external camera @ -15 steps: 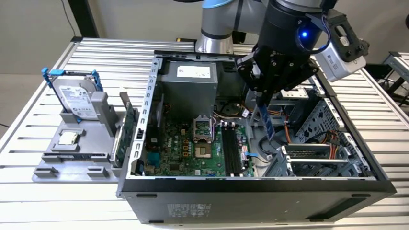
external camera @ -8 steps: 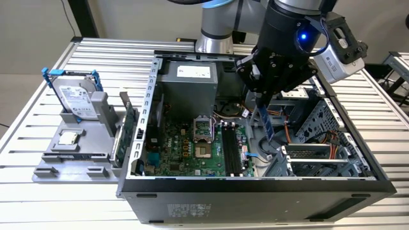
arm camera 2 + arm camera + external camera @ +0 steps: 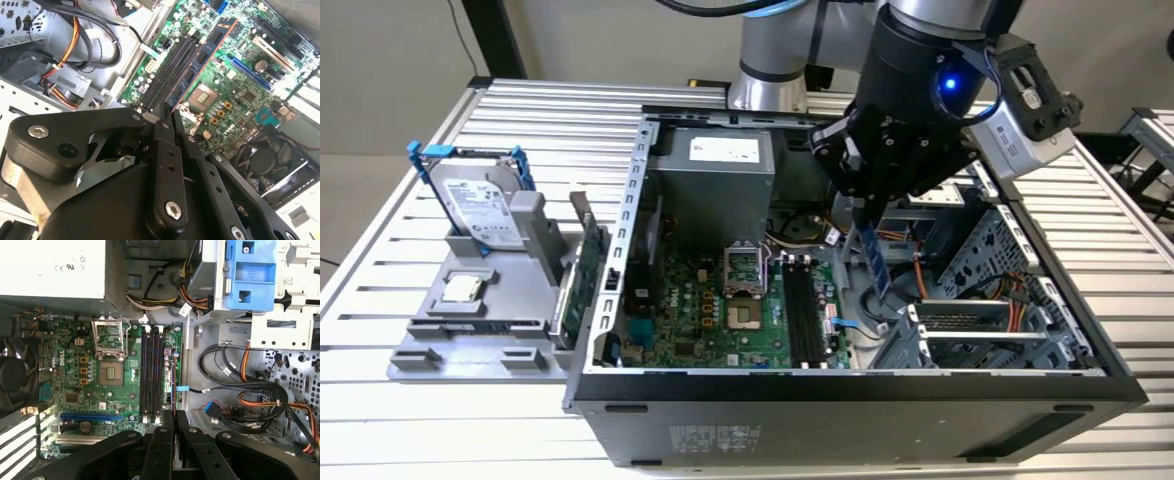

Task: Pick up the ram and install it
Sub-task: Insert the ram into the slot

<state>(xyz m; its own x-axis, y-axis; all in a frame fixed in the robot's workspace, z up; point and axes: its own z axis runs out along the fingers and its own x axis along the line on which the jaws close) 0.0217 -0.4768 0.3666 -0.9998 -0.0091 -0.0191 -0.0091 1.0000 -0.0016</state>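
From the exterior view I have the claw hanging over the open computer case, its fingers pinched narrow on the ram. The ram hangs from the fingers as a thin blue stick, nearly upright, with its lower end above the motherboard, toward the exterior view's right of the black memory slots and not seated in any of them. In the second wrist view the ram reads as a blue strip lying alongside the slots, and the 2 black fingers meet at its near end. In the first wrist view the same fingers are drawn close together just below the slots, with the bare processor socket beside them. On the table, to the exterior view's left of the case, a grey rack carries a silver hard drive standing on edge and a green card leaning upright next to the case wall.
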